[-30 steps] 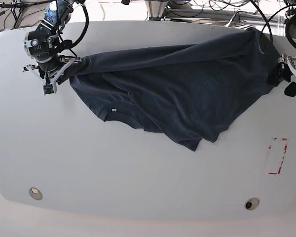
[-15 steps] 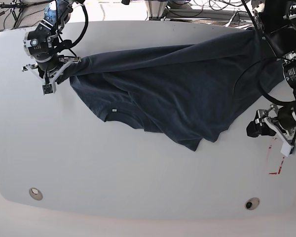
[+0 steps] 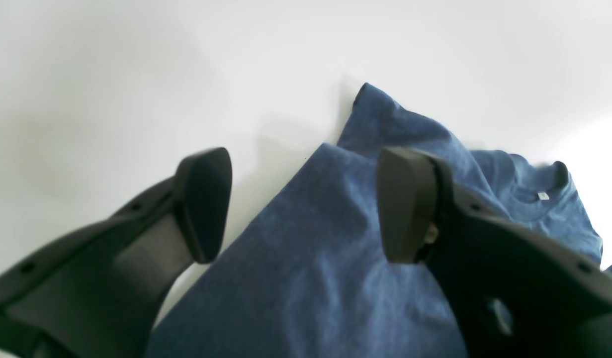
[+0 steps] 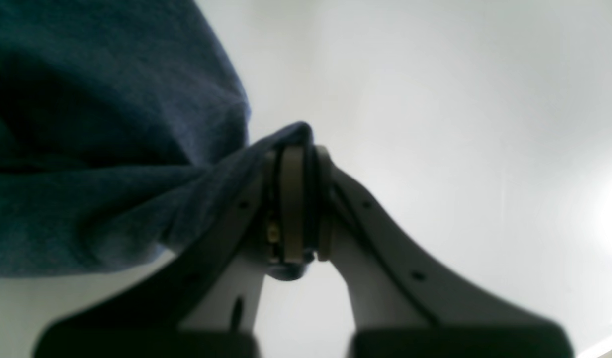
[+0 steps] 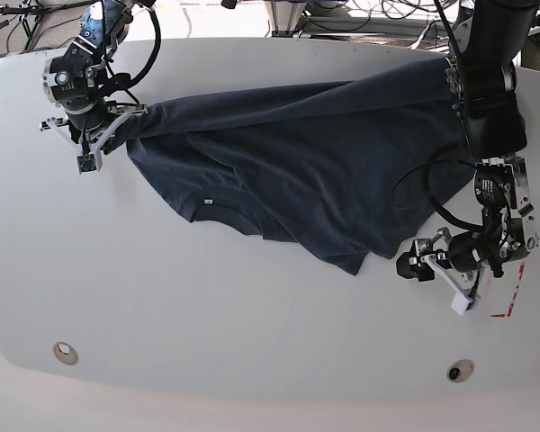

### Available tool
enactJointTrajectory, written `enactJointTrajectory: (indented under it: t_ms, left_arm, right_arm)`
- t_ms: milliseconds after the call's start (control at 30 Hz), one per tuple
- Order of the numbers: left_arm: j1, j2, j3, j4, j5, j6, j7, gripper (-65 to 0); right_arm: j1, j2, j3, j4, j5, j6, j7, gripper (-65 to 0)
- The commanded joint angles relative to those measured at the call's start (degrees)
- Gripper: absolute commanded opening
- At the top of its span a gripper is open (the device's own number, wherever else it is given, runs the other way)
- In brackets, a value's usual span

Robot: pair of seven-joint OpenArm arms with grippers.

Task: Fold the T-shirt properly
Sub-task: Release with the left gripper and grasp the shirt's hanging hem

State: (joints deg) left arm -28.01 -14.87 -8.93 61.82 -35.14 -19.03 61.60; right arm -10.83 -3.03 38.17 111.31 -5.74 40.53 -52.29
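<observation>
In the left wrist view, left end effector [image 3: 303, 204] released above T-shirt [image 3: 325, 268] on white bench [image 3: 112, 74]. In the right wrist view, right end effector [image 4: 298, 199] clenched on shirt edge. In the base view, shirt spread across upper centre.

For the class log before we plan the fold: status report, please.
Right pincer shut on the dark navy cotton T-shirt. Left pincer open, near its sleeve. Shirt crumpled on the white table. Nothing in the way.
</observation>
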Motion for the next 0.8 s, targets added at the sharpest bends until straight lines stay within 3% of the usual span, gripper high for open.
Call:
enactJointTrajectory:
  t_ms: [0, 133, 367, 700, 767]
  left_arm:
    - [-2.8, 0.1, 1.1, -4.2, -0.8, -0.2, -2.5, -22.4]
    - [-4.1, 1.0, 3.9, -10.3, -0.8, -0.8, -5.8, -22.4]
    - [-4.7, 2.3, 8.4, -16.0, -0.8, -5.4, -8.3, -22.4]
    - [-4.3, 4.2, 8.8, -15.9, -0.7, -5.5, -8.2, -23.2]
    - [-4.3, 4.2, 8.8, -15.9, -0.7, -5.5, -8.2, -25.8]
  right_arm:
    - [0.9, 0.5, 0.1, 1.1, 0.6, -0.5, 1.3, -64.8]
    - [1.0, 0.5, 0.1, 1.1, 0.6, -0.5, 1.3, -64.8]
    - [2.3, 0.5, 0.1, 1.0, 0.6, -0.5, 1.3, -64.8]
    - [2.3, 0.5, 0.1, 1.0, 0.6, -0.5, 1.3, -64.8]
    - [2.3, 0.5, 0.1, 1.0, 0.6, -0.5, 1.3, -64.8]
